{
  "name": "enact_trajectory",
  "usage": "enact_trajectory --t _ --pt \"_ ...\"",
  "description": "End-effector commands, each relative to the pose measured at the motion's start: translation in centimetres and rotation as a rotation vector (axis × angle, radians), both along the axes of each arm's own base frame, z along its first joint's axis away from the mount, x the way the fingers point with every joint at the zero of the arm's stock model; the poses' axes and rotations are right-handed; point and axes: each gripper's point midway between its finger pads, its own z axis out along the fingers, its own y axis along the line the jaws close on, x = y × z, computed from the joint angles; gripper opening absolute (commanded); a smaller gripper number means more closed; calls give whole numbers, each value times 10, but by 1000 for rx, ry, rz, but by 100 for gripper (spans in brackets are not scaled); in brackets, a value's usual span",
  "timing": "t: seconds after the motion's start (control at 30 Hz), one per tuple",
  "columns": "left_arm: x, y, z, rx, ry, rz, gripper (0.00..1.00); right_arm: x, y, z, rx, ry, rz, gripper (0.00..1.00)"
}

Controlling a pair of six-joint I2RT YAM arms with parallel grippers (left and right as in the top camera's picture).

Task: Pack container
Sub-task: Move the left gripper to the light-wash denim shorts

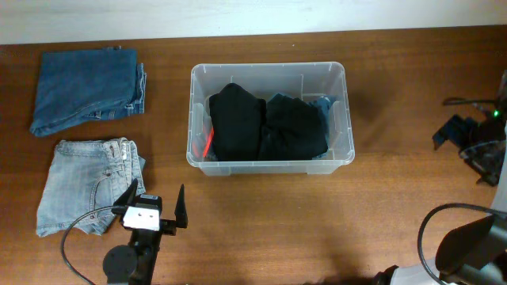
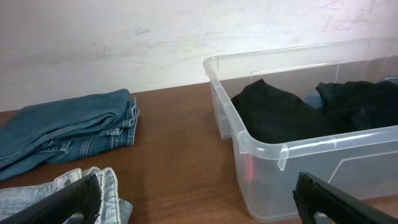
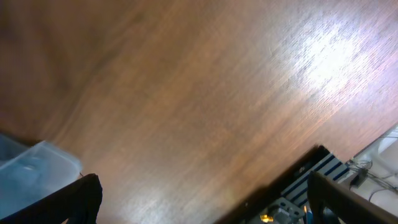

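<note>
Overhead, the left hand (image 1: 158,190) hovers wide open and empty over the worktop (image 1: 317,229), just beside light jeans (image 1: 87,186). Its wrist view faces the container (image 2: 311,149) at mid-worktop, with black clothes (image 2: 280,115) inside. The right hand (image 3: 204,186), equally wide and empty, reads clearly only in its own wrist view, above bare wood.

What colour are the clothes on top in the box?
The clothes are black; overhead view shows them best.

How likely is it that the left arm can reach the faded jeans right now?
Likely yes. The open left claw sits right at the edge of the faded jeans, with nothing lying between them or on top of the jeans.
</note>
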Motion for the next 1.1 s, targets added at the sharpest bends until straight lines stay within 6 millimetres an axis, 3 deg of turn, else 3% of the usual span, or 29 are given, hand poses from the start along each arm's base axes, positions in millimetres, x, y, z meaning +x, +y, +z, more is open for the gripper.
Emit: enact_trajectory --t 0.0,0.37,0.43,0.57,0.7,0.83,0.93,1.0,1.07 --pt "0 -1 -1 8 0 -6 100 -4 0 -11 13 9 -23 99" --pt "-1 -2 3 7 -12 -13 99 -8 3 -20 25 30 -23 98" --pt "-3 -4 22 6 -49 -25 99 -8 3 -20 25 30 -23 98" --pt "-24 -2 100 7 -145 -16 100 -8 3 -20 25 30 -23 98" --pt "-38 10 164 35 -71 38 99 -8 3 -20 25 30 -23 99" --pt "-27 18 193 41 109 76 99 -8 3 -20 25 30 -23 98" --pt "-19 43 210 71 303 213 99 -8 3 -20 25 30 -23 98" --pt "-14 51 226 84 360 251 99 -8 3 -20 25 30 -23 98" --pt "-9 51 229 85 365 250 99 -8 3 -20 25 30 -23 98"
